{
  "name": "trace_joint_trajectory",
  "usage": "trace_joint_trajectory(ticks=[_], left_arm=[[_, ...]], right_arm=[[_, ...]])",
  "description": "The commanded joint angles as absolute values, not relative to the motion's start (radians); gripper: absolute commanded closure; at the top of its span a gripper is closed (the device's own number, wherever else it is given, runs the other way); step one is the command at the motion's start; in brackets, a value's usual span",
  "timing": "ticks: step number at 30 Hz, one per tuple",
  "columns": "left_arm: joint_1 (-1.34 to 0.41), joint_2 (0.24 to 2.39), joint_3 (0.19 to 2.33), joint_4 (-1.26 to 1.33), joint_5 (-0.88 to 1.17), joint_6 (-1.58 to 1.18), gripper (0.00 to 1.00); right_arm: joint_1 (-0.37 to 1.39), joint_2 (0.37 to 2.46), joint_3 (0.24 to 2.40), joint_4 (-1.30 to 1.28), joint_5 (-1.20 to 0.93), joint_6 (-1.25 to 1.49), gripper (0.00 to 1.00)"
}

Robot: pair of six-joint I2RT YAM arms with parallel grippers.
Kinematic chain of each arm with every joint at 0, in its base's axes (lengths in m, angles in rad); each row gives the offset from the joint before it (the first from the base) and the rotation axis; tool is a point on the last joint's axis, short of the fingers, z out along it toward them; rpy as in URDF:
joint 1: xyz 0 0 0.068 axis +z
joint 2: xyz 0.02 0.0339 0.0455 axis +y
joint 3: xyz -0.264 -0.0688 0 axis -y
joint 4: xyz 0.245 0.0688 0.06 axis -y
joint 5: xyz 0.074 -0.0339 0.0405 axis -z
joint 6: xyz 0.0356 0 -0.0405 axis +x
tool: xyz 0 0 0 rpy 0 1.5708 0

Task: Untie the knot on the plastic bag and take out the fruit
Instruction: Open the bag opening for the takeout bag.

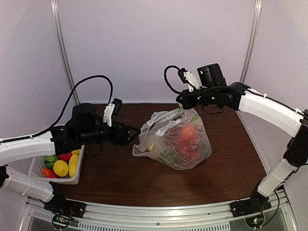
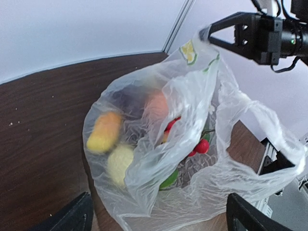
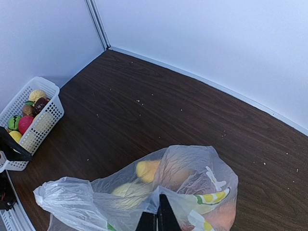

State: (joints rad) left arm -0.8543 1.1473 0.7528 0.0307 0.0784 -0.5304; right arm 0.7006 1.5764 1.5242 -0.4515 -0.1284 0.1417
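The clear plastic bag (image 1: 166, 144) sits mid-table with fruit (image 1: 188, 136) inside: a yellow mango (image 2: 103, 131), a lemon (image 2: 120, 162) and red pieces (image 2: 202, 146). My right gripper (image 1: 185, 107) hangs over the bag's top, shut on a pinch of its plastic (image 3: 166, 195), and its tips show in the right wrist view (image 3: 158, 214). My left gripper (image 1: 137, 131) stands open just left of the bag, level with a loose handle loop (image 1: 144, 137). In the left wrist view its fingers (image 2: 72, 216) straddle the bag's near side (image 2: 159, 192) without gripping it. The knot is not visible in any view.
A white slotted basket (image 1: 34, 166) holding several fruit stands at the table's left edge under my left arm, also seen in the right wrist view (image 3: 45, 115). White walls enclose the back and sides. A metal rail runs along the near edge (image 1: 159, 211).
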Motion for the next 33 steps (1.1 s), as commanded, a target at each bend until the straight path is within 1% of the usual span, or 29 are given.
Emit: trace_joint_trajectory(ticks=[1, 5, 8, 19, 20, 23, 25, 27, 28, 30, 31, 32, 33], left_arm=[[-0.847, 1.225, 0.911, -0.116, 0.139, -0.436, 0.02], [-0.847, 1.331, 1.024, -0.145, 0.157, -0.389, 0.02], [-0.846, 1.401, 1.078, -0.131, 0.185, -0.371, 0.02], [-0.847, 1.576, 1.178, -0.007, 0.311, -0.367, 0.02], [-0.847, 1.591, 1.189, -0.007, 0.314, -0.362, 0.04], [-0.847, 1.627, 1.225, 0.015, 0.316, -0.356, 0.17], [-0.847, 1.640, 1.240, 0.005, 0.289, -0.356, 0.24], [-0.847, 1.643, 1.240, 0.006, 0.272, -0.356, 0.36], [-0.846, 1.642, 1.238, 0.009, 0.263, -0.358, 0.41], [-0.845, 1.641, 1.232, 0.016, 0.250, -0.364, 0.53], [-0.844, 1.642, 1.230, 0.020, 0.249, -0.366, 0.55], [-0.844, 1.641, 1.227, 0.025, 0.249, -0.369, 0.62], [-0.843, 1.641, 1.225, 0.027, 0.248, -0.371, 0.66]], right_arm=[[0.706, 1.534, 1.489, -0.404, -0.152, 0.155, 0.95], [0.706, 1.517, 1.470, -0.402, -0.152, 0.162, 0.89], [0.707, 1.505, 1.462, -0.405, -0.151, 0.165, 0.87], [0.709, 1.466, 1.439, -0.426, -0.135, 0.160, 0.86], [0.708, 1.462, 1.438, -0.430, -0.134, 0.160, 0.86], [0.709, 1.438, 1.438, -0.444, -0.140, 0.162, 0.79], [0.713, 1.408, 1.438, -0.458, -0.146, 0.163, 0.67], [0.725, 1.376, 1.431, -0.472, -0.151, 0.157, 0.52], [0.731, 1.359, 1.424, -0.479, -0.154, 0.154, 0.43], [0.750, 1.325, 1.402, -0.486, -0.173, 0.142, 0.34], [0.763, 1.309, 1.387, -0.483, -0.178, 0.139, 0.29], [0.779, 1.293, 1.370, -0.479, -0.180, 0.133, 0.25], [0.797, 1.280, 1.349, -0.474, -0.179, 0.131, 0.22]])
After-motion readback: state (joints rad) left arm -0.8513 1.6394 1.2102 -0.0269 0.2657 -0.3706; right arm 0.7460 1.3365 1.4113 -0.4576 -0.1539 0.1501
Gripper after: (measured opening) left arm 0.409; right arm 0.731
